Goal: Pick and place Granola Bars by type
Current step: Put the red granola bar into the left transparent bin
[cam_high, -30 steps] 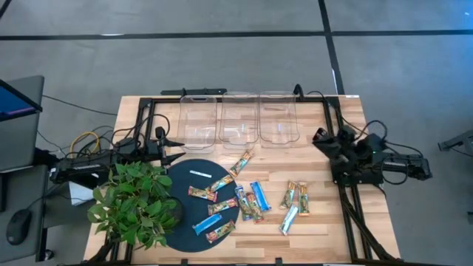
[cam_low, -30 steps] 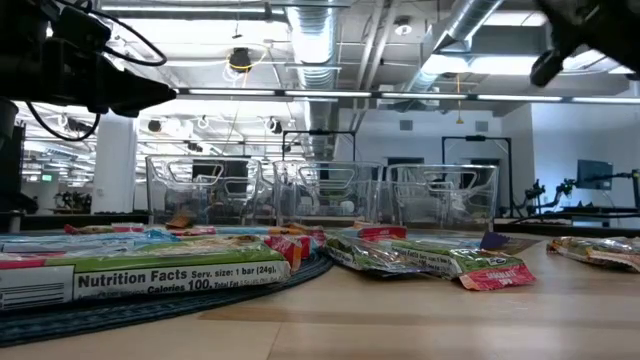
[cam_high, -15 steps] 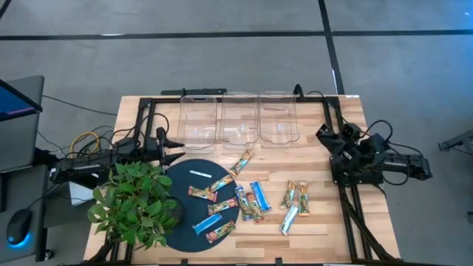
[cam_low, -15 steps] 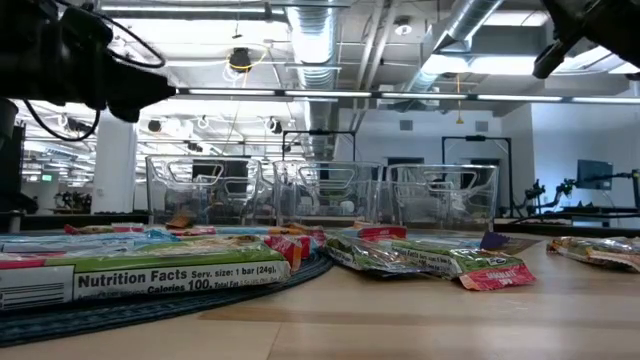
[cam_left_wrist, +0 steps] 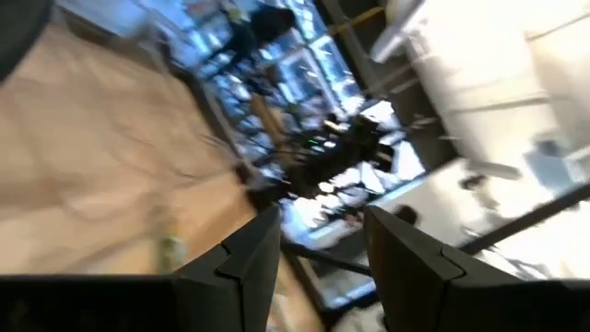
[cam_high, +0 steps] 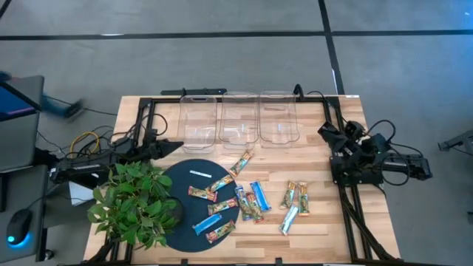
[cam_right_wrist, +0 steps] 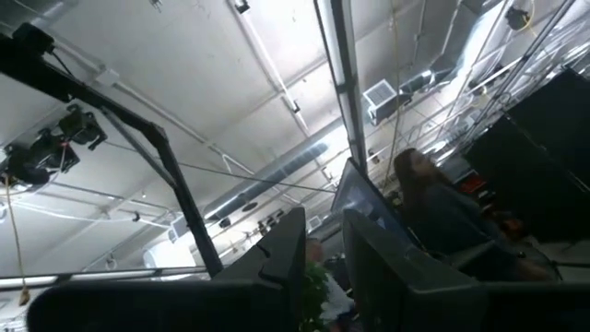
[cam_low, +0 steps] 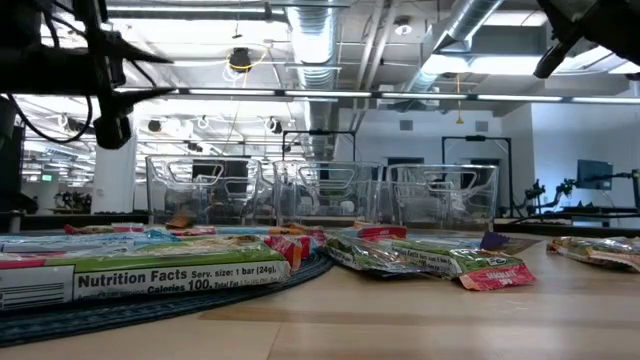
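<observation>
Near edge of table: granola bars lie scattered, some on a dark round mat, the rest on bare wood beside it; none held. A potted plant stands at the mat's left. Mid-table, left gripper hovers at the left side, fingers parted, empty. Right gripper is raised at the right edge, narrow gap between its fingers, empty. Far side: three clear bins in a row.

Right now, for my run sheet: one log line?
left gripper: open, by the bins | right gripper: empty, table's right edge | Granola Bars: unsorted
</observation>
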### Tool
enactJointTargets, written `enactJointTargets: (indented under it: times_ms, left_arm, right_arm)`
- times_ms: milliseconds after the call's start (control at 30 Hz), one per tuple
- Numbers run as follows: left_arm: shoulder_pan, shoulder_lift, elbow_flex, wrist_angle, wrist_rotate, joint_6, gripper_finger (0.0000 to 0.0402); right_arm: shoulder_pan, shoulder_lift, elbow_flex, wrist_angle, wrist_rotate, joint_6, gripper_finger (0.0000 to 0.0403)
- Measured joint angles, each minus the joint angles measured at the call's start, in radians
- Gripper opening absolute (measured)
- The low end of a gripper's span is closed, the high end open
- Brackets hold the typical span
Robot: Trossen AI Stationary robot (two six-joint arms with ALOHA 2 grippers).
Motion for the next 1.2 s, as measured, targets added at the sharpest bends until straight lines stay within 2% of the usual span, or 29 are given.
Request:
enactJointTargets:
  times_ms: [100, 333, 567, 700, 800, 933, 1200]
  left_arm:
    - [0.000, 0.000, 0.002, -0.076, -0.056, 0.041, 0.0153]
    - [0.000, 0.021, 0.006, -0.091, -0.045, -0.023, 0.0153]
    - [0.000, 0.021, 0.005, 0.088, 0.089, 0.069, 0.0153]
    - [0.001, 0.021, 0.008, 0.191, 0.083, 0.139, 0.0153]
    - [0.012, 0.021, 0.045, 0.190, 0.083, 0.200, 0.0153]
    - [0.027, 0.022, 0.126, 0.091, 0.084, 0.288, 0.0153]
    - [0.040, 0.114, 0.324, -0.328, 0.045, 0.482, 0.0153]
  right_arm:
    - [0.000, 0.000, 0.000, 0.000, 0.000, 0.000, 0.0071]
    - [0.000, 0.000, 0.000, -0.007, 0.000, 0.040, 0.0071]
    - [0.000, 0.000, 0.000, -0.017, 0.000, 0.045, 0.0071]
    - [0.000, 0.000, 0.000, -0.041, 0.000, 0.044, 0.0071]
    - [0.000, 0.000, 0.000, -0.068, 0.000, 0.044, 0.0071]
    - [0.000, 0.000, 0.000, -0.084, 0.003, 0.044, 0.0071]
    - [0.000, 0.000, 0.000, -0.092, 0.055, 0.044, 0.0071]
